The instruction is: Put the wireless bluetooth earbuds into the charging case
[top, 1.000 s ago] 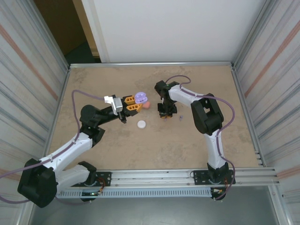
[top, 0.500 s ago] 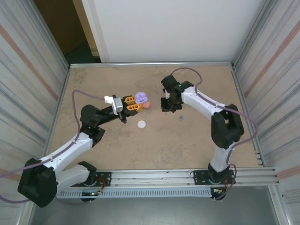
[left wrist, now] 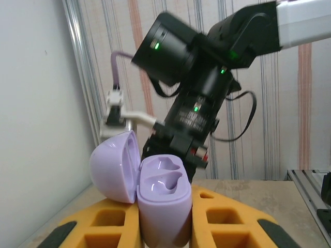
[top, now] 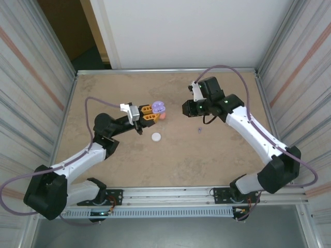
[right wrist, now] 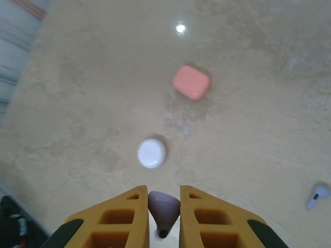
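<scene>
Over on the left, your left gripper is clamping the purple charging case between its orange fingers. It's holding the case upright off the desk. The lid is hanging open to one side, and the two moulded wells are facing up.

Just below that case in the overhead view, toward the arm bases, the white case is lying flat on the desk, apart from it. A touch further right, the pink case is sitting just beside the purple charging case. From above you can't tell whether the two are touching.

Moving right again, your right gripper is hovering near the purple charging case, on its right side and above the desk. Its two fingers are pinching in on a purple earbud, which is sitting wedged between the pads.

Furthest right, a second purple earbud is lying loose on the desk. It's to the right of the purple charging case and a little nearer the arm bases, with nothing touching it.
</scene>
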You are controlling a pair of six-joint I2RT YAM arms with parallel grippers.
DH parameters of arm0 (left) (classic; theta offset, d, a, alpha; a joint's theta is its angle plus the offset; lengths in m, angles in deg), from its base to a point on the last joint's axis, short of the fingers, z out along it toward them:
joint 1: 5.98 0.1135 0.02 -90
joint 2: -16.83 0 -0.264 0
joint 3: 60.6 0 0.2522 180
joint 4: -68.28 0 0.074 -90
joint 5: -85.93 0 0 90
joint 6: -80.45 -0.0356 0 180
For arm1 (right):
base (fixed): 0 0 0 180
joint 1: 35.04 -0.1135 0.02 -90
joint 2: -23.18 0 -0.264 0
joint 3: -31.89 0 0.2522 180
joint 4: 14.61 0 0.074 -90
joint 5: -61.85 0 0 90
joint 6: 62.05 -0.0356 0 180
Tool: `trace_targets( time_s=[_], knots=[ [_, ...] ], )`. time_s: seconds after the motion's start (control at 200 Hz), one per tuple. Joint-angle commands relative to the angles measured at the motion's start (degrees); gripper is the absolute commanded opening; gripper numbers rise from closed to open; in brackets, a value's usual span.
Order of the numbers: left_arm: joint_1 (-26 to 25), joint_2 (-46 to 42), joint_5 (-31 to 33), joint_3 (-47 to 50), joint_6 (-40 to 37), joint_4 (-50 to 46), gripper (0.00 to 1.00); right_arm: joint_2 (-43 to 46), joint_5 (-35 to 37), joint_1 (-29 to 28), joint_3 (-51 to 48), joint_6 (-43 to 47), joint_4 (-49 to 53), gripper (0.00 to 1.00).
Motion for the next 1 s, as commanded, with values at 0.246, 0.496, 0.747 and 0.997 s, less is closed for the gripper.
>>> trace_targets(
  time_s=[0.246,0.496,0.747,0.997],
  knots=[
    [0.54,3.35,-1.38,-2.30,1.85,4.07,0.00,8.96,-11.57,1.12,0.74,2.83,-5.90,0.15],
    [0.48,5.80,-3.01,-3.37,2.56,4.75,0.00,10.51,-15.07,-0.65,3.30,3.82,-7.83,0.14],
    [0.45,8.11,-3.98,-4.03,3.09,5.57,0.00,8.48,-12.41,-4.61,8.69,7.44,-4.95,0.14],
    [0.45,9.09,-4.70,-4.27,3.26,5.83,0.00,5.53,-10.90,-7.12,12.72,9.21,-2.99,0.14]
  ],
)
